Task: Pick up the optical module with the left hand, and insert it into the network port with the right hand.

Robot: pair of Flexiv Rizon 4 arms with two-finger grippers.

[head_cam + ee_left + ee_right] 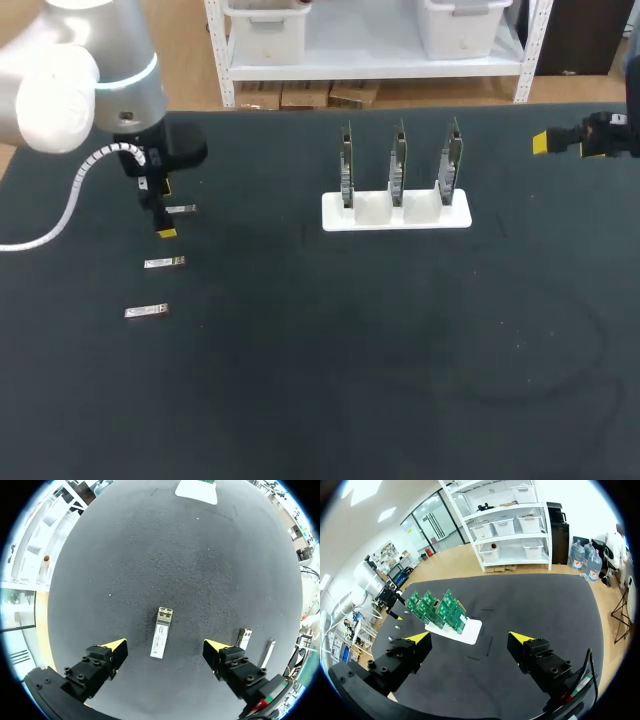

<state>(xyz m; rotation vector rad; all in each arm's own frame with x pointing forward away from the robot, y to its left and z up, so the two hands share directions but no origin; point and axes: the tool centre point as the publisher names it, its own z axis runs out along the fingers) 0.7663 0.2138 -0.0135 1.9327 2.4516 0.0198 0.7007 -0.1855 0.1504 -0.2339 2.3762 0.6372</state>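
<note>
Head view: left gripper (166, 210) sat over the top optical module (181, 209) at the table's (300, 380) left. The second module (164, 263) and third module (146, 312) lay in a column below it. Left wrist view: fingers spread wide, with the top module flat between them, touching neither. Mid-table: white holder (396, 212) with three upright green boards (398, 165). Far right: right gripper (565, 143) also wide, holding nothing, well apart from the holder.

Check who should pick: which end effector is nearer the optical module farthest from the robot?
Left. The left end effector hangs over that optical module, open; the right end effector is far off beyond the board stand.
</note>
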